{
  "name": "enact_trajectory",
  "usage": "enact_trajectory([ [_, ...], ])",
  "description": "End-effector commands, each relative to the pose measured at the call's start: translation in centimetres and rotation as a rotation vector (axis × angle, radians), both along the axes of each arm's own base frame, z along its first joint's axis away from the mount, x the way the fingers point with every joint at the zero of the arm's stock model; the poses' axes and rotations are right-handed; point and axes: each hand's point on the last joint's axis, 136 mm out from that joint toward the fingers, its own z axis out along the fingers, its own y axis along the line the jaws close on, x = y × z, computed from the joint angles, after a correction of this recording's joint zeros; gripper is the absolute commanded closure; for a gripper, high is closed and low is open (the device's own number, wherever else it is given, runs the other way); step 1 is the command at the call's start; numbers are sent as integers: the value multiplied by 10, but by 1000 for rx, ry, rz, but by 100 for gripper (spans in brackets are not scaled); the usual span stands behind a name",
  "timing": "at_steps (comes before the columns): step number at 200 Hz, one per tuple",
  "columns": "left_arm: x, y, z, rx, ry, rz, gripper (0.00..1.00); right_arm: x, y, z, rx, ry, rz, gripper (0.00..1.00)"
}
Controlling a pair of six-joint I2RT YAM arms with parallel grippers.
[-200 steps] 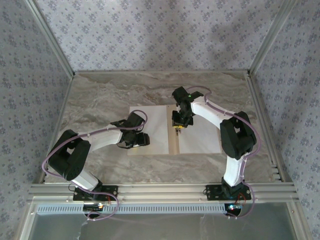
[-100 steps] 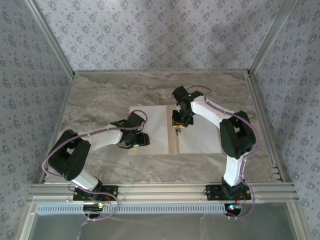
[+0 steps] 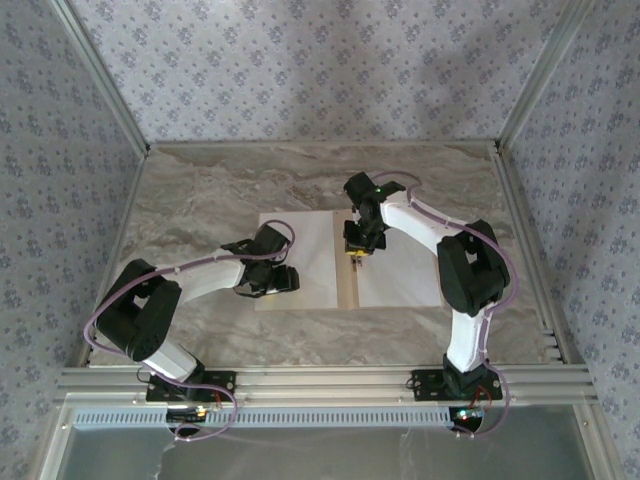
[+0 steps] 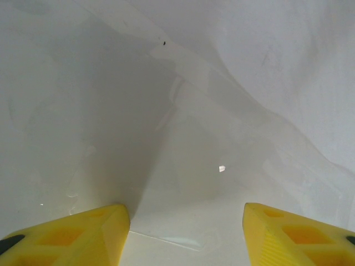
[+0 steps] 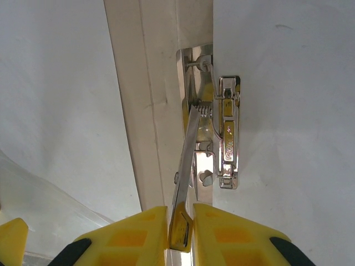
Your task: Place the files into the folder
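The tan folder (image 3: 347, 290) lies open on the table, with a white file (image 3: 305, 262) on its left leaf and another (image 3: 402, 272) on its right leaf. A chrome clip (image 5: 228, 133) sits beside the spine (image 5: 133, 111). Its thin metal lever (image 5: 187, 160) stands tilted up, and my right gripper (image 5: 181, 227) is shut on the lever's end. In the top view that right gripper (image 3: 358, 250) is over the spine's far half. My left gripper (image 3: 284, 280) hovers low over the left file, open, with its yellow fingertips (image 4: 72, 235) wide apart and nothing between them. A glossy clear film (image 4: 183, 166) lies under it.
The folder rests mid-table on a marbled grey top (image 3: 220, 190). Patterned walls close off the back and both sides, and an aluminium rail (image 3: 320, 380) runs along the near edge. Bare tabletop lies behind the folder and to its left.
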Motion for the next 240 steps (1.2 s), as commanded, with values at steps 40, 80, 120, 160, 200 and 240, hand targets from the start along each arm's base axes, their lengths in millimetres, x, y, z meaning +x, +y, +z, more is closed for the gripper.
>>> enact_trajectory([
  [40,-27,25,-26,119,114,9,41,-2,-3,-2,-13,27,10,83],
  [80,-27,26,-27,124,118,7,42,-4,-4,-3,-28,24,20,85],
  [120,-27,26,-28,128,122,8,41,-9,-5,-8,-52,34,35,85],
  [160,-27,26,-28,131,126,8,42,-13,-11,-12,-97,38,43,86],
  [200,-26,26,-27,133,125,6,42,-14,-14,-11,-127,29,52,88],
  [240,-25,25,-26,135,124,4,42,-15,-18,-12,-167,16,60,89],
])
